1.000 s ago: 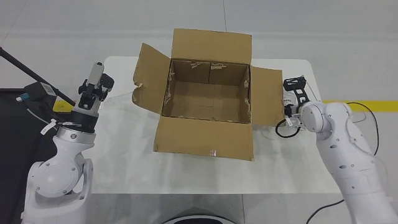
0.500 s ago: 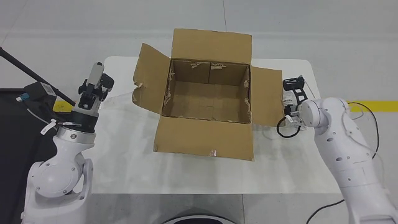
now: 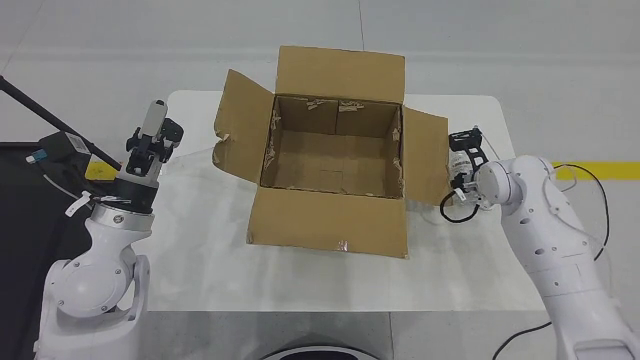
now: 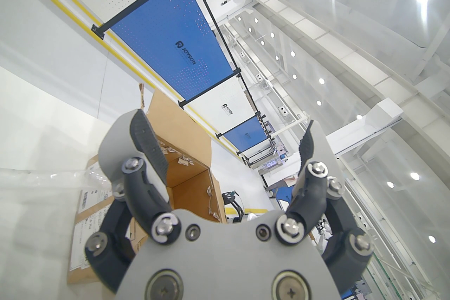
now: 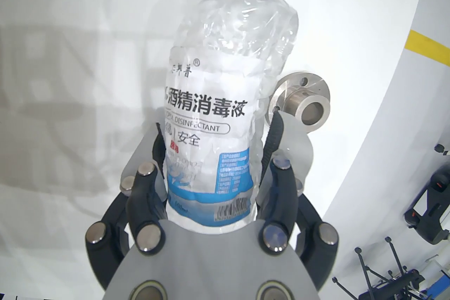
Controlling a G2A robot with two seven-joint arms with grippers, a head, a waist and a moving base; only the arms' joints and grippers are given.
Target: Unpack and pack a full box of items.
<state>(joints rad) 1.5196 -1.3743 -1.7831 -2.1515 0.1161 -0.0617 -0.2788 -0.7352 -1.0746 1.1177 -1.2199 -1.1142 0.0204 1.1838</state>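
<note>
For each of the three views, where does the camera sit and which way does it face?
Top view: above the arms, looking down at the open cardboard box on the table; both arms show.
Left wrist view: on the left wrist, tilted up toward the ceiling; the left end effector shows, open.
Right wrist view: on the right wrist, facing the table; the right end effector shows, closing on a bottle.
Shared: top and left wrist views both show the cardboard box.

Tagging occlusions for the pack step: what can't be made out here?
- Base of the bottle: right wrist view, behind the plate of the right tool.
- The metal flange: right wrist view, partly behind the bottle.
- Near inner wall of the box: top view, hidden by its own rim.
</note>
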